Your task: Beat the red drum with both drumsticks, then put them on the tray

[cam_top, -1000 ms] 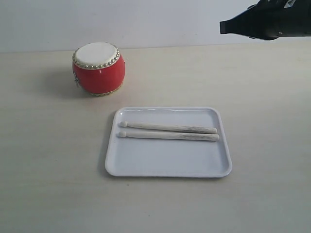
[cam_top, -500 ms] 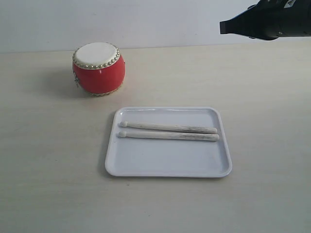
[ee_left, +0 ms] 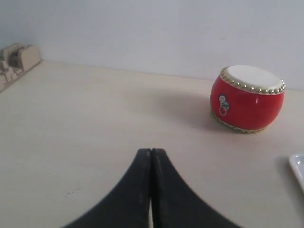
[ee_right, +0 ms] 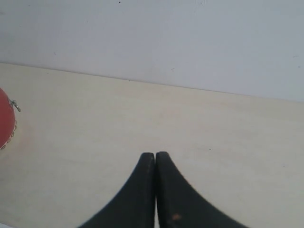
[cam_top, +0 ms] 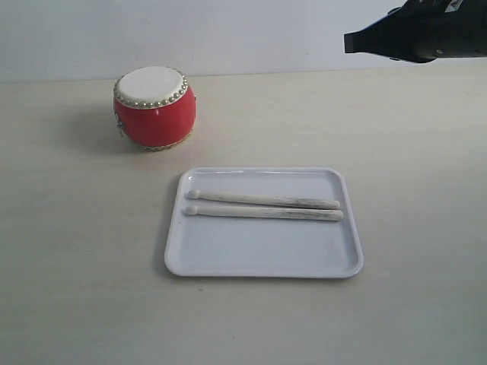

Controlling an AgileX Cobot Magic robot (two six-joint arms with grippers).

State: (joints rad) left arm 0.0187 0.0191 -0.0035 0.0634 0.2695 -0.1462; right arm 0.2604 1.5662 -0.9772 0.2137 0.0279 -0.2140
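Pale wooden tabletop (cam_top: 76,251) against a plain grey-white wall (cam_top: 228,30), and right in the middle of it sat the tray (cam_top: 262,262), flat and white, with the drumsticks (cam_top: 262,207) lying in it side by side, close to parallel, rounded tips pointing toward the drum's side of the table. Two sticks, I counted, and neither one in anybody's grip. Off beyond the tray's far left corner, well apart from it, stood the red drum (cam_top: 154,106), upright, cream skin facing up, just the one drum and just the one tray. Out at the edges, the two arms: the right gripper (ee_right: 155,159) hung high over the far right of the table, fingers pressed flat together on nothing, and the left gripper (ee_left: 151,154) showed only in its own wrist view, likewise closed on nothing, with the drum ahead of it and a sliver of the tray's corner at the frame edge. So which step was this? The sticks resting in the tray would fit either the very start or the very finish, and these pictures alone could not settle that. If the beating was not yet done, the next move looked clear enough: each claw would need to spread, come down over the tray, and take one stick apiece near the butt end, away from the tips, before swinging over to the drumhead.
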